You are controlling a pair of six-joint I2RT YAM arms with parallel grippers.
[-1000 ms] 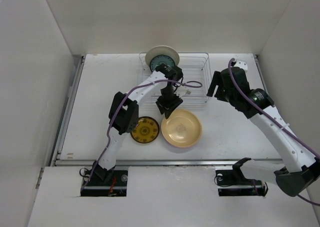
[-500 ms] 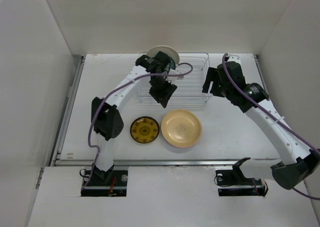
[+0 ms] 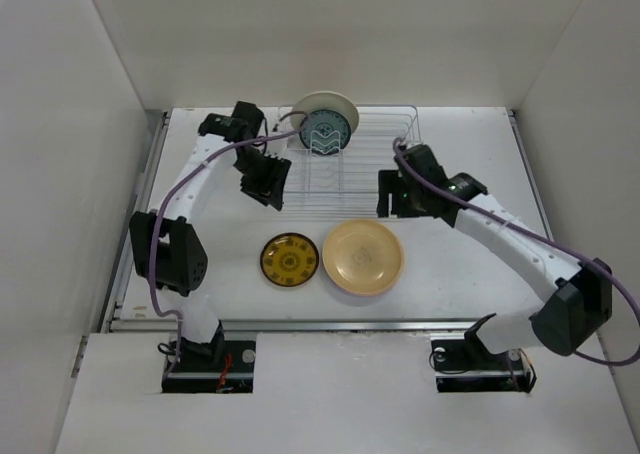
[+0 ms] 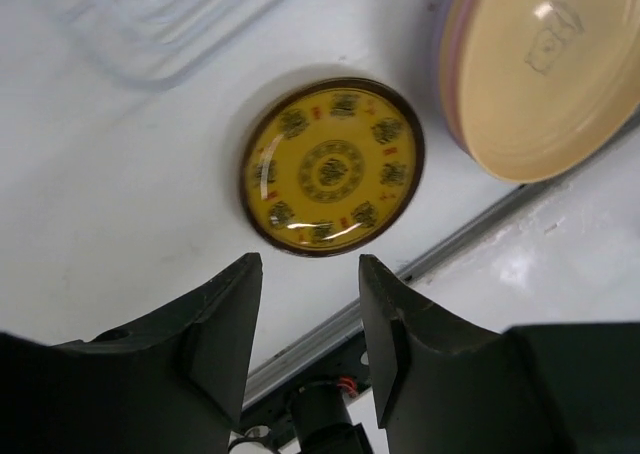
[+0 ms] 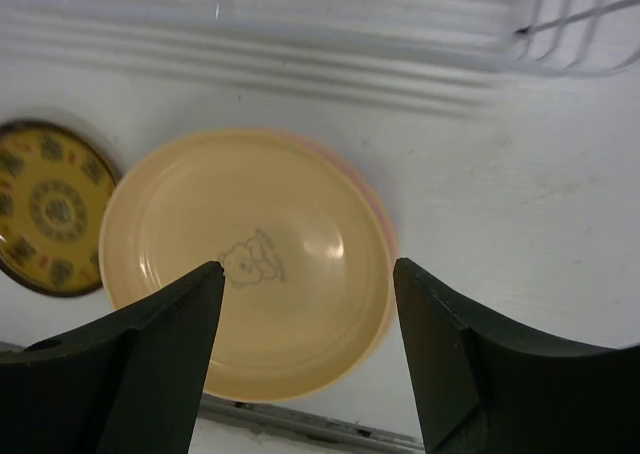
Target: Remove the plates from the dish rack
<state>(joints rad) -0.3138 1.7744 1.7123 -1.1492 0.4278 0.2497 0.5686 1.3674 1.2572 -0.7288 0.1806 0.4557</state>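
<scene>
At 12 o'clock on the surface (image 3: 450, 274), the dish rack (image 3: 370, 164) holds two plates. They stand on edge at the rack's 11 o'clock corner, the teal patterned one in front of a larger cream one. The mustard-yellow plate (image 3: 290, 259) and tan-yellow plate (image 3: 363, 257) lie flat at 6 o'clock of the rack, just beside each other. A pink edge shows under the tan one in the wrist views, so it looks like a stack.

The left pincer (image 3: 265, 181) hangs at 9 o'clock of the rack, jaws moderately parted, nothing between them. The right pincer (image 3: 393, 196) is over the rack's 5 o'clock edge, jaws wide, also empty.

Step in hand, as I read it, is reaching for the tan-yellow plate with the right gripper, while the left draws away from the rack. To take a plate from the rack well:
- Come in over the top rim with one finger on each face.
- Close firmly, since a glazed rim may slip.
- Lift straight up clear of the prongs before swinging toward 6 o'clock.
- Keep the other arm out of that path.
</scene>
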